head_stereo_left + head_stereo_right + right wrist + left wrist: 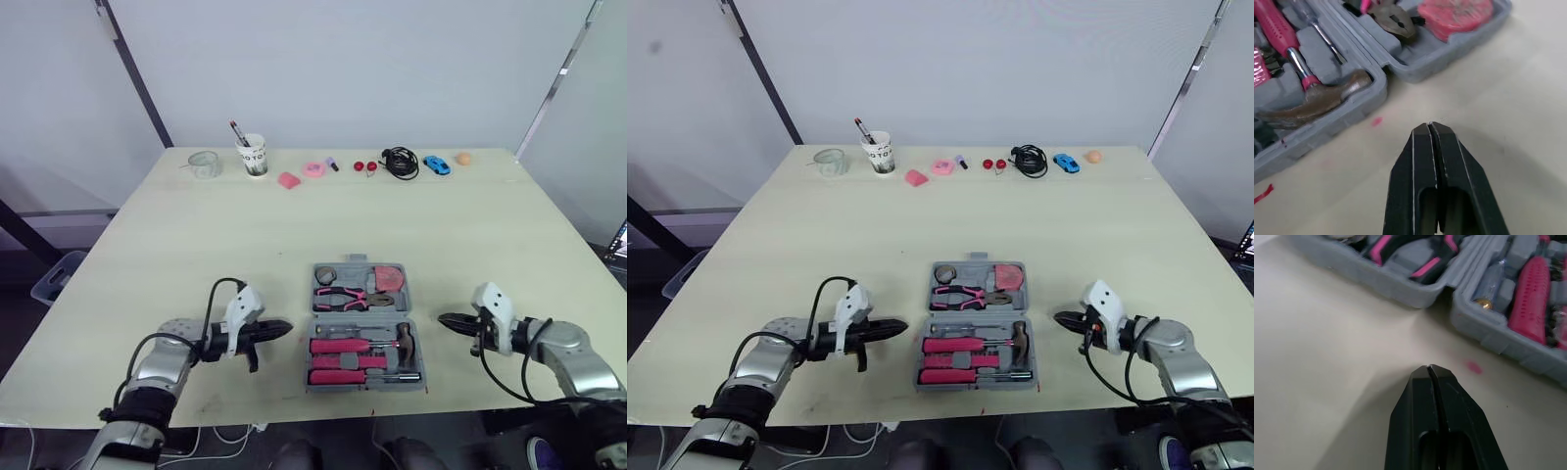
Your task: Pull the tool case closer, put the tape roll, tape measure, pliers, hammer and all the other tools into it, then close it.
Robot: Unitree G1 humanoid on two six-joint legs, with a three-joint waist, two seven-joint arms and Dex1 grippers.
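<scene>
- Two grippers are flanking the case [363, 315], one on each side, both apart from it.
- Left gripper [286, 328] is sitting just left of the case and pointing right at it; its fingers [1449, 396] are pressing together, tip to tip, and gripping nothing.
- Right gripper [443, 319] is sitting just right of the case and pointing left; its fingers [1454, 166] are likewise closing on each other with nothing between them.
- Case is lying open on the near middle of the table [196, 235], both grey halves facing up.
- Far half is holding the tape roll [325, 275] on the left, the pliers [343, 297] nearer, and the tape measure [389, 277] on the right.
- Near half is holding the pink screwdrivers [343, 346] and, at its right end, the hammer [404, 343].
- Along the far edge a cup [254, 157], a cable [400, 162] and a toy car [437, 164] are standing well apart from the case.
</scene>
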